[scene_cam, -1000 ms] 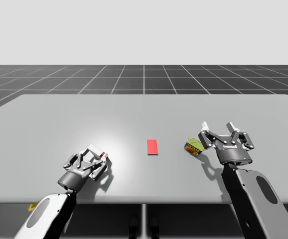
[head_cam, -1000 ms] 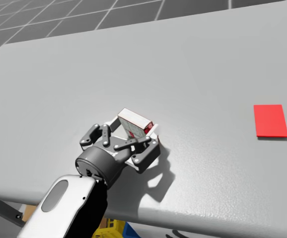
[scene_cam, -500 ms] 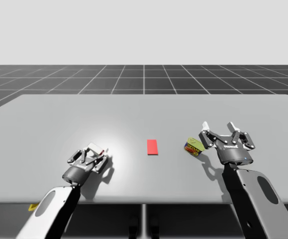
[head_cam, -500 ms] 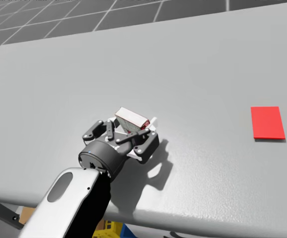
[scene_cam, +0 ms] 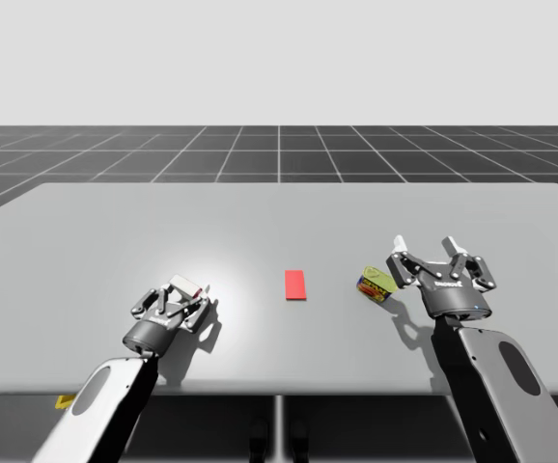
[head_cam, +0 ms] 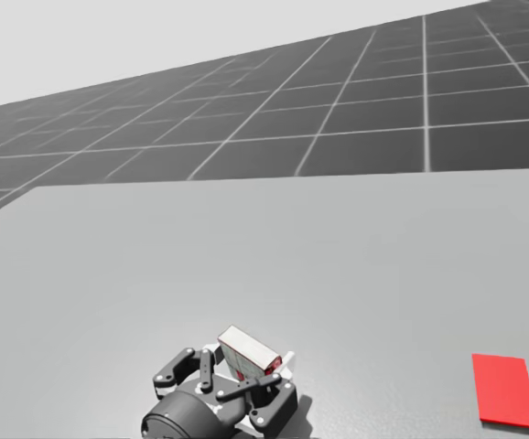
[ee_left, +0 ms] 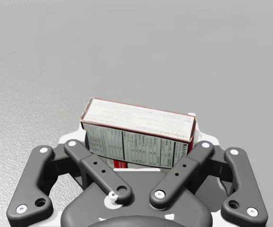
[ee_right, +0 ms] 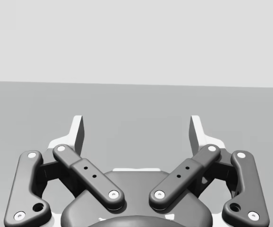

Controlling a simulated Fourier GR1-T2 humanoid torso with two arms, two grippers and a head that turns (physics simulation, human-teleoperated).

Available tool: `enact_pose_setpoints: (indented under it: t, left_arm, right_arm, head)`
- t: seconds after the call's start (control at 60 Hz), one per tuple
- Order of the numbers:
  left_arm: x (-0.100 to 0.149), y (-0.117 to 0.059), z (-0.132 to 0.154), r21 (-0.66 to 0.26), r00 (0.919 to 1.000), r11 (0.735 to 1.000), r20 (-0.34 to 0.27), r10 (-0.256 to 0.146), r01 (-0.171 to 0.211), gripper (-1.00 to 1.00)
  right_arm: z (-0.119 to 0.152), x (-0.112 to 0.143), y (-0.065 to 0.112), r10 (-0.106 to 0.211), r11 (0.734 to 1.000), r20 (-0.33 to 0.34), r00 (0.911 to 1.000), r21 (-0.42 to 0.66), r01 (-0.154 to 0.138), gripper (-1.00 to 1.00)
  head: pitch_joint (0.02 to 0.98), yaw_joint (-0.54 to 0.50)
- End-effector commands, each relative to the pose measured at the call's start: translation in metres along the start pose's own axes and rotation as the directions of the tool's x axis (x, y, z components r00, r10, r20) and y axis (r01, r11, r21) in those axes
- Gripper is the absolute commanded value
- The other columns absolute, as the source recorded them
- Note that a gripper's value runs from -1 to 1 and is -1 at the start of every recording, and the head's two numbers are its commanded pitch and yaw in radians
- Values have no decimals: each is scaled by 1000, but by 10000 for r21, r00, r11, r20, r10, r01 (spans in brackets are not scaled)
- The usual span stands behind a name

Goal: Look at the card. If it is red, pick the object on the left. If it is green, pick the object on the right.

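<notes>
A red card (scene_cam: 295, 285) lies flat at the table's middle, and it also appears low at the right of the head view as the red card (head_cam: 505, 390). To its left my left gripper (scene_cam: 177, 301) is shut on a white box with red edges (scene_cam: 184, 289), low over the table. In the left wrist view the box (ee_left: 139, 135) sits crosswise between the fingers of that gripper (ee_left: 139, 142), gripped at both ends. The head view has the box (head_cam: 246, 355) tilted in the gripper (head_cam: 239, 380). A tilted green and yellow can (scene_cam: 376, 284) lies right of the card. Just right of it my right gripper (scene_cam: 438, 255) stands open and empty, as the right wrist view of that gripper (ee_right: 137, 131) confirms.
The grey table (scene_cam: 115, 222) stretches wide behind the objects, and its front edge (scene_cam: 279, 391) runs just below both grippers. A dark tiled floor (head_cam: 356, 110) lies beyond the far edge.
My left gripper's fingers have drawn in onto the white box and the hand has sunk lower. My head has turned upward, so the box and card sit lower in its picture. The right arm is still.
</notes>
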Motion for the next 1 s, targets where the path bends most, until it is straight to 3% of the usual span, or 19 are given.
enact_pose_setpoints:
  t: [0.017, 0.183, 0.267, 0.45, 0.583, 0.667, 0.7, 0.733, 0.783, 0.8, 0.833, 1.0]
  left_arm:
    - [-19, -5, 4, -887, 9976, 9960, -672, -193, 133, 976]
    - [-11, -9, 8, -959, 9984, 9951, -482, -288, 240, 981]
    - [-4, -13, 11, -954, 9982, 9943, -335, -501, 467, 972]
    - [37, -19, 19, -1030, 9938, 9889, 411, -1036, 1073, 965]
    - [64, -22, 22, -946, 9862, 9849, 943, -1361, 1450, 962]
    - [78, -23, 23, -825, 9783, 9809, 1251, -1651, 1760, 961]
    - [90, -24, 24, -738, 9724, 9784, 1476, -1809, 1932, 959]
    - [96, -24, 24, -673, 9685, 9770, 1620, -1893, 2022, 958]
    - [110, -24, 26, -543, 9598, 9745, 1932, -2038, 2178, 969]
    - [122, -24, 27, -453, 9536, 9737, 2174, -2085, 2233, 962]
    - [126, -24, 27, -421, 9515, 9735, 2250, -2099, 2247, 966]
    - [177, -25, 34, 162, 9113, 9692, 3371, -2365, 2456, 962]
  right_arm:
    - [0, 0, -1, 19, 10000, -3, 10000, -48, -19, -1000]
    - [0, 0, -2, -6, 10000, -5, 10000, -45, 6, -1000]
    - [-1, -1, -2, 17, 10000, 16, 10000, -66, -16, -1000]
    - [-1, -1, -3, 36, 10000, 35, 10000, -85, -36, -1000]
    - [-2, 0, -4, 95, 9998, 95, 9999, -195, -93, -1000]
    - [-3, 0, -6, 84, 9997, 111, 9999, -239, -81, -1000]
    - [-3, 1, -6, 73, 9997, 111, 9999, -243, -70, -1000]
    - [-3, 0, -6, 266, 9992, 182, 9995, -312, -261, -1000]
    - [-3, 0, -6, 220, 9993, 165, 9996, -301, -215, -1000]
    - [-3, 0, -6, 227, 9993, 161, 9996, -293, -222, -1000]
    - [-3, 0, -6, 231, 9993, 160, 9996, -295, -226, -1000]
    - [-2, 0, -8, 373, 9991, 192, 9991, -207, -369, -1000]
  head:
    - [479, 364]
    - [445, 371]
    - [444, 374]
    - [441, 375]
    - [434, 374]
    - [430, 373]
    - [426, 373]
    - [425, 373]
    - [422, 373]
    - [420, 372]
    - [419, 372]
    - [416, 370]
